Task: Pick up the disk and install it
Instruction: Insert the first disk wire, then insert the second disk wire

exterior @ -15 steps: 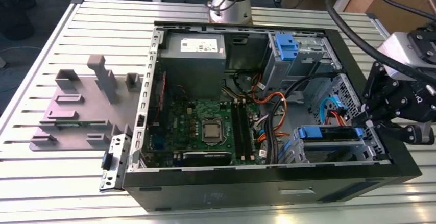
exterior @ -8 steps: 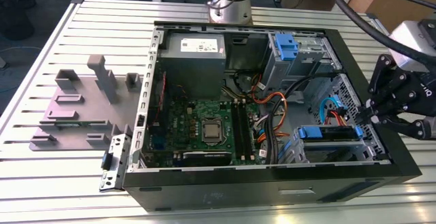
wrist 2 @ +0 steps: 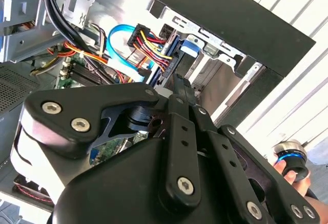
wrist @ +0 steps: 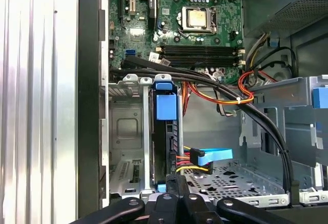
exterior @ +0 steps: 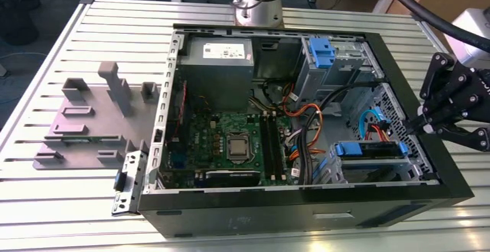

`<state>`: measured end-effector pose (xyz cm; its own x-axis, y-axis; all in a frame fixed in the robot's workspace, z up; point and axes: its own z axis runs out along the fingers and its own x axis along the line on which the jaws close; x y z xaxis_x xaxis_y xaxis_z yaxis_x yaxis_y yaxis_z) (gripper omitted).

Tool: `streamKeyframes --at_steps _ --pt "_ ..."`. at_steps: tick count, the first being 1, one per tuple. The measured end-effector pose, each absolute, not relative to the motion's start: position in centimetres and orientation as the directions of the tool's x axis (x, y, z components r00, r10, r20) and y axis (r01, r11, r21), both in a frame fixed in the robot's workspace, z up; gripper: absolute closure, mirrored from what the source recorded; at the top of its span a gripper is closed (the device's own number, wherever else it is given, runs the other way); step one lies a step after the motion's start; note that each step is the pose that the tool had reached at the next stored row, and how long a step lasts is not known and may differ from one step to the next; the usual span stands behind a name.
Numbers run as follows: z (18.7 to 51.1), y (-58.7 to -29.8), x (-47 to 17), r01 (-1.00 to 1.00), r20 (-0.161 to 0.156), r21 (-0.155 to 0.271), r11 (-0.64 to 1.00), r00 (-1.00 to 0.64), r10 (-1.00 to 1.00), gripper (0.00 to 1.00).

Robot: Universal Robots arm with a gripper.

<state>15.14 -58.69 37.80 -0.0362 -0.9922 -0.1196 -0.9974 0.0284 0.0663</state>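
Note:
The disk (exterior: pixel 366 150) sits in the drive cage at the case's front corner, toward the exterior view's right, with blue carrier rails at its edges. In the first wrist view the disk (wrist: pixel 165 131) stands edge-on in the bay under a blue tab, with a coloured power lead and a blue data cable lying loose beside it. My black gripper (exterior: pixel 419 127) hangs over the case's front edge beside that cage. Its fingertips (wrist 2: pixel 177 80) meet with nothing between them, so the gripper (wrist: pixel 177 184) is shut and apart from the disk.
The open computer case (exterior: pixel 306 206) lies on a slatted metal table. Inside are a motherboard (exterior: pixel 229 143), a grey power-supply box (exterior: pixel 218 62), a second blue carrier (exterior: pixel 322 54) and loose cables (exterior: pixel 302 117). A grey plastic stand (exterior: pixel 92 120) sits at the exterior view's left. A hand (wrist 2: pixel 294 168) holds a round object.

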Motion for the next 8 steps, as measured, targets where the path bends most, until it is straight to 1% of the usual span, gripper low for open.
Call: streamKeyframes --at_steps 8 --pt "37.84 -58.69 15.14 -0.997 -0.119 0.066 0.028 -0.036 -0.992 0.89"
